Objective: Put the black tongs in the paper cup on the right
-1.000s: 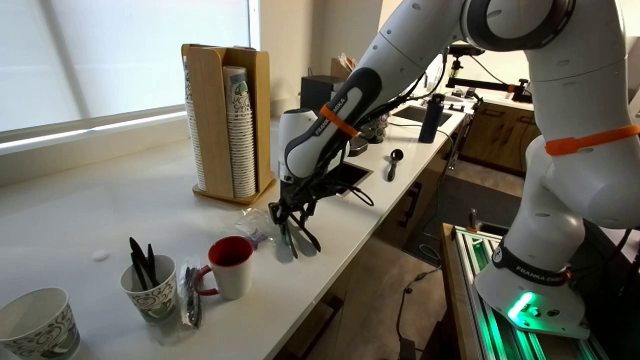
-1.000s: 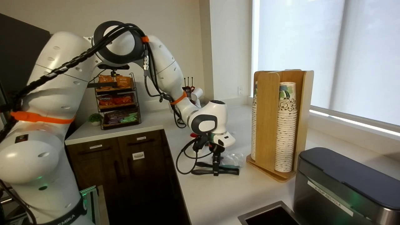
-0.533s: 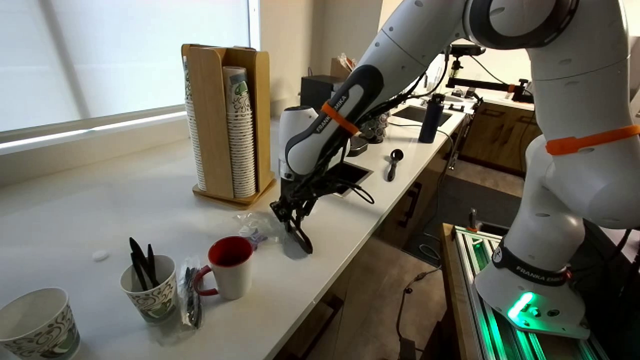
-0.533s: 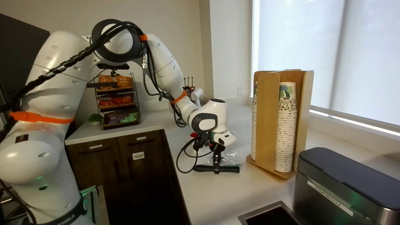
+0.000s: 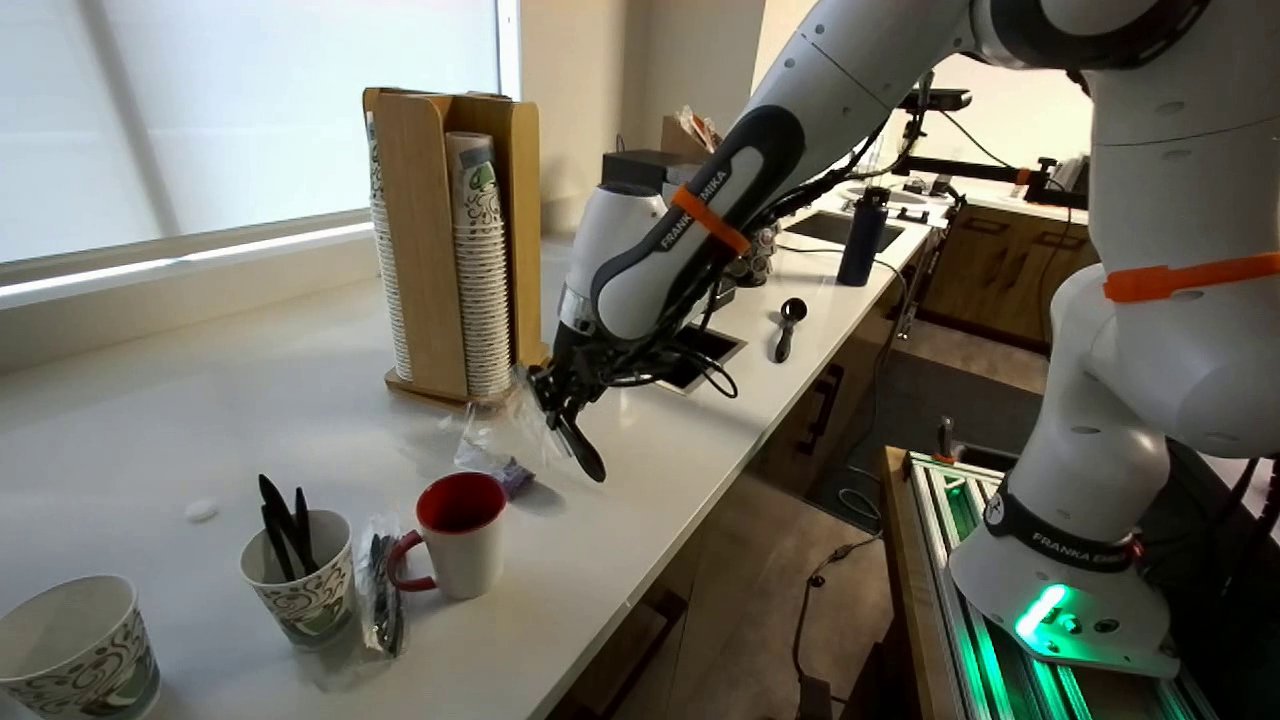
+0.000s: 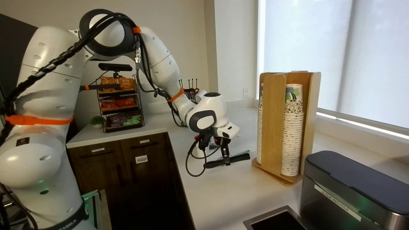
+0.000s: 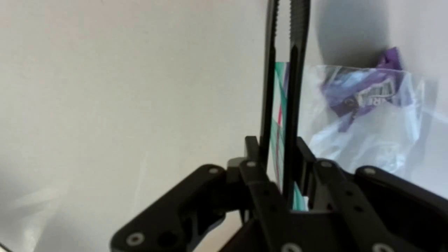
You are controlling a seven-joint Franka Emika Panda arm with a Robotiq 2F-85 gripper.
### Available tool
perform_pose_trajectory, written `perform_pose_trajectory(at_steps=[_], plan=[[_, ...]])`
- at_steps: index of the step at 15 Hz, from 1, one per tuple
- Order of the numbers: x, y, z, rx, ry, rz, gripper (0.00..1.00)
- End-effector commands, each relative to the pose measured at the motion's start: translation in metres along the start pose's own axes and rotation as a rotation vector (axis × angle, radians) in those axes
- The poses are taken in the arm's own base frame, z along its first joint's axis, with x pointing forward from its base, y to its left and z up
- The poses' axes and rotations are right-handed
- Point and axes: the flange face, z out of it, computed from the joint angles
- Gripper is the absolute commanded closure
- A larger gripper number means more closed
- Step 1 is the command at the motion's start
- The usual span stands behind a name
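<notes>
In an exterior view a large patterned paper cup [image 5: 112, 672] stood nearest. Just beyond was the smaller paper cup [image 5: 318, 608], probably the goal as the right-hand of the two; black cutlery [image 5: 287, 530] crowded its mouth and might have blocked entry. Past it, the red-lined mug [image 5: 468, 550] risked a knock if the carry ran low. Next came a clear zip bag [image 7: 371, 150], with a purple wrapper [image 7: 364, 87] in or under it, hard to say which. The bag's striped seal [image 7: 278, 140] seemed caught between the arms of the black tongs [image 5: 584, 452], so it could have trailed and toppled something. The end effector [image 7: 278, 148] pinched those tongs, tilted and clear of the counter [image 5: 240, 400]; unless swung upright, they would likely have struck the cup's rim. Behind stood the wooden cup dispenser [image 5: 425, 250].
</notes>
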Motion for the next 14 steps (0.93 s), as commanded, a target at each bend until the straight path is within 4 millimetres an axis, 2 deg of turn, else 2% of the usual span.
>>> perform_pose_trajectory(at_steps=[1,2,3,4,8,14], plan=[[-0.008,0.0,-0.018,0.043,0.047,-0.057,0.93],[-0.009,0.0,-0.018,0.044,0.042,-0.057,0.49],[-0.008,-0.001,-0.019,0.047,0.04,-0.055,0.77],[-0.009,-0.001,-0.02,0.048,0.035,-0.053,0.91],[-0.011,0.0,-0.018,0.049,0.013,-0.061,0.94],[-0.021,-0.01,-0.03,0.132,0.301,-0.3,0.94]])
